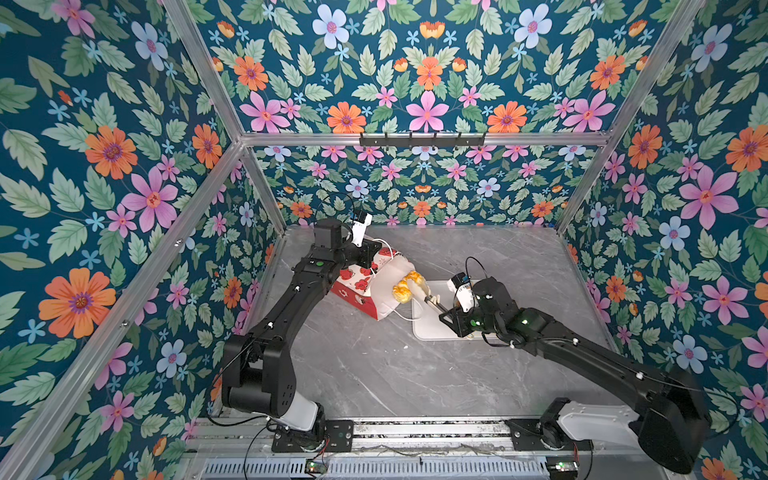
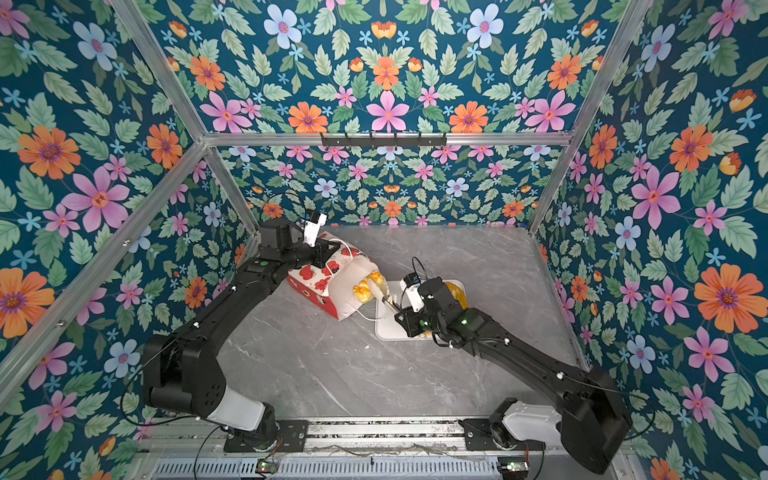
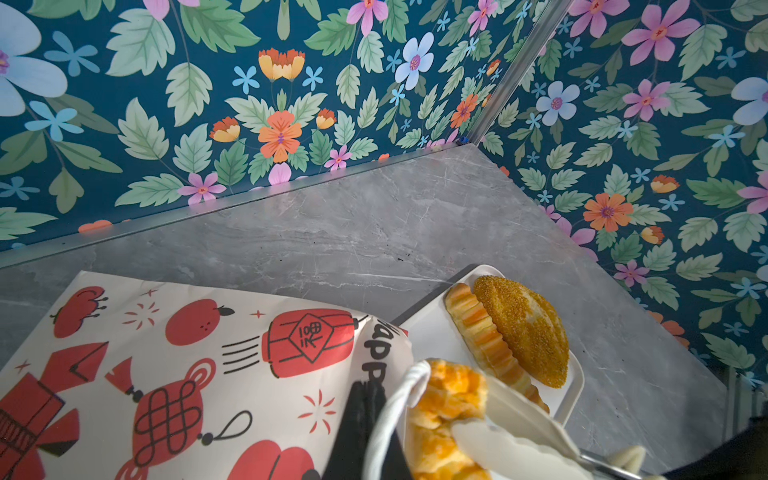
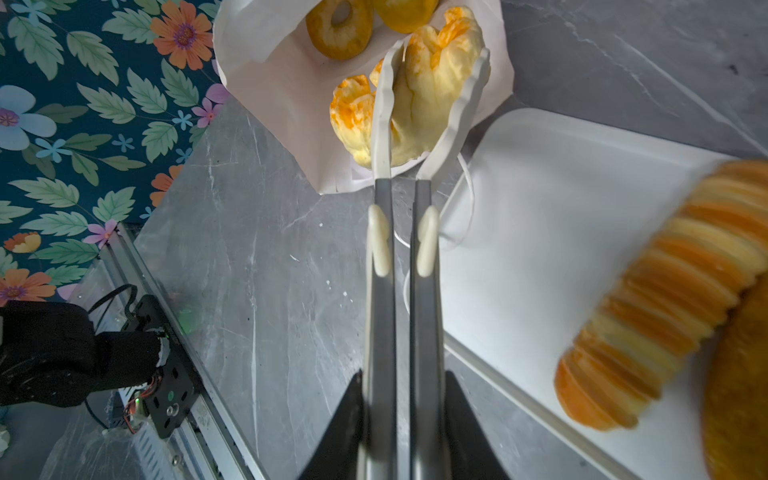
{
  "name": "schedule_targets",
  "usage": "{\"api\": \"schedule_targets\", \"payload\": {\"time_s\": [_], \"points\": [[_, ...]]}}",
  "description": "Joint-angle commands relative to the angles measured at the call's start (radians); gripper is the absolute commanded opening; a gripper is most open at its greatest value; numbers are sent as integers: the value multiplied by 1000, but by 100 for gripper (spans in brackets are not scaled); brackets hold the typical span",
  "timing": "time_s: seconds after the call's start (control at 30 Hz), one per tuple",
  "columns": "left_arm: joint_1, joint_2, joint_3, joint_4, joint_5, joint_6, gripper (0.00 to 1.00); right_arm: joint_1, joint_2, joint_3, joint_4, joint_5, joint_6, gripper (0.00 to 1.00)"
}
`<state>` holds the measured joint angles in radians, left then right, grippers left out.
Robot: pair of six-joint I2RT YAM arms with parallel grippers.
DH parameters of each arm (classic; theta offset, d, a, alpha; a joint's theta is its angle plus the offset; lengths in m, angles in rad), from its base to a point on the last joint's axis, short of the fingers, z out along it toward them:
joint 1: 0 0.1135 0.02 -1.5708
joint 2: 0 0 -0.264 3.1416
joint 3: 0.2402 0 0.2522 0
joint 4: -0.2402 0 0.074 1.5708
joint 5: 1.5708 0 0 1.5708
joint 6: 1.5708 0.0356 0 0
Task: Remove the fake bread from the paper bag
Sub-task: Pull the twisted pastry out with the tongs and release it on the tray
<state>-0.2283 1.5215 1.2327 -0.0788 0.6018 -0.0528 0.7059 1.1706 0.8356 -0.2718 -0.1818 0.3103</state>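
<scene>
Pinching the handle of the paper bag (image 1: 357, 286), the left gripper (image 3: 368, 399) is fully closed. At the bag's mouth, tongs (image 4: 384, 291) clamped in the right gripper (image 4: 405, 374) clasp the flaky pastry (image 4: 428, 95). Right of the bag, the ridged loaf (image 4: 665, 291) and seeded loaf (image 3: 523, 328) lie on the tray (image 4: 540, 216).

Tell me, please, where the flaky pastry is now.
In both top views the flaky pastry sits mid-table at the mouth of the paper bag, left of the white tray, pinched in the tongs held by the right pincer.

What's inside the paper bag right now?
A ring-shaped bun and part of another golden piece lie inside; the flaky pastry sits at the bag's mouth, between tongs. Deeper in is hidden.
</scene>
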Motion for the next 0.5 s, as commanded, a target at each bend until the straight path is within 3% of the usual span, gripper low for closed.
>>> {"api": "schedule_targets", "payload": {"time_s": [0.0, 0.2, 0.47], "points": [[1, -2, -3, 39, -10, 0, 0, 1, -86, -34, -114, 94, -21, 21], [3, -10, -23, 59, 1, -2, 0, -47, -139, -88, -162, 137, -29, 22], [5, -41, -44, 48, -5, 9, 0, -107, -32, -98, -41, 116, -37, 22]]}}
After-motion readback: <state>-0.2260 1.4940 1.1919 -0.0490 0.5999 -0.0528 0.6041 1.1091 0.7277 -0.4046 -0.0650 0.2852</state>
